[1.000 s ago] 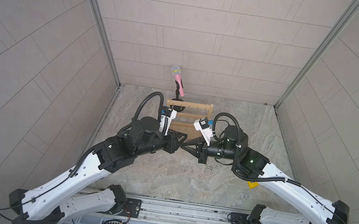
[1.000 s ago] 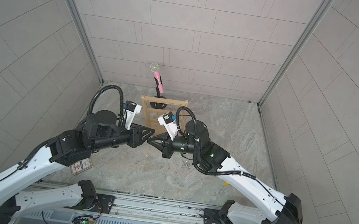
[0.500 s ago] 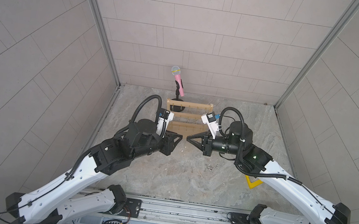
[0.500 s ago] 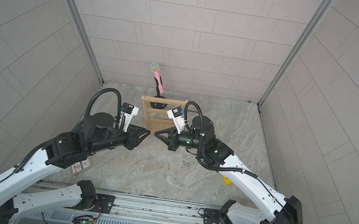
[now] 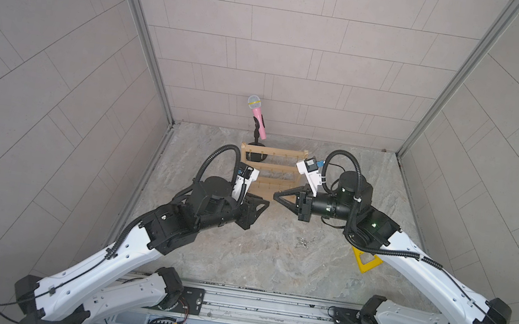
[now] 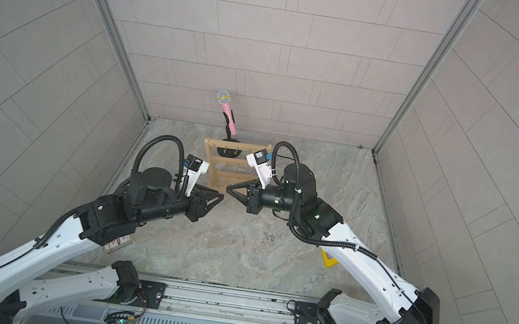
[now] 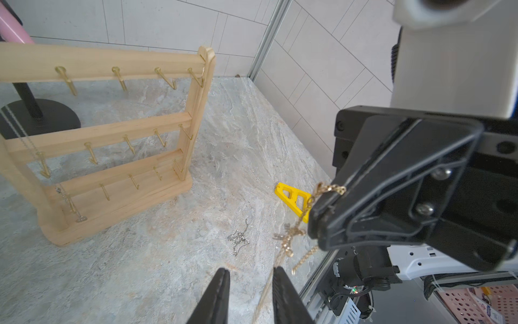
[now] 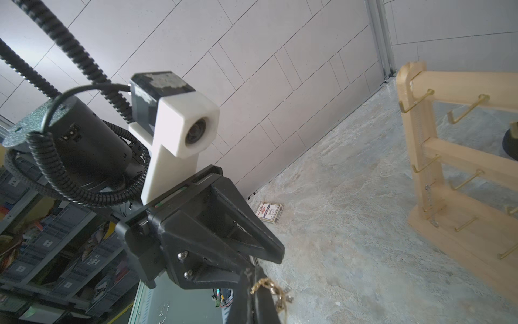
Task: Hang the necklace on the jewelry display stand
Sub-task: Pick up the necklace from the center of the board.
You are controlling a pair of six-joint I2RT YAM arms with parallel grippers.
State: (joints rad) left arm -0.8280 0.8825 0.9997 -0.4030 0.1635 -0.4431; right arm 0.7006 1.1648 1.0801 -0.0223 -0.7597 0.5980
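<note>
Right gripper (image 7: pixel 319 221) is clamped on the gold necklace (image 7: pixel 291 234), held in front of the stand (image 7: pixel 112 137) and on none of its hooks (image 7: pixel 159 137). Left gripper (image 7: pixel 250 273) stands apart, one strand running between its fingers (image 7: pixel 218 297). Risk: the knotted chain snags a neighbouring hook, or slips from the grip when the strand is pulled.

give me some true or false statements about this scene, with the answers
1. The right end effector is shut on a gold necklace. True.
2. Every hook on the jewelry display stand is bare. False: a silver chain hangs by one post.
3. The pink microphone stands in front of the stand. False: it stands behind it.
4. A yellow piece lies on the table, apart from the stand. True.
5. The left end effector is shut tight. False: its fingers stand apart.
</note>
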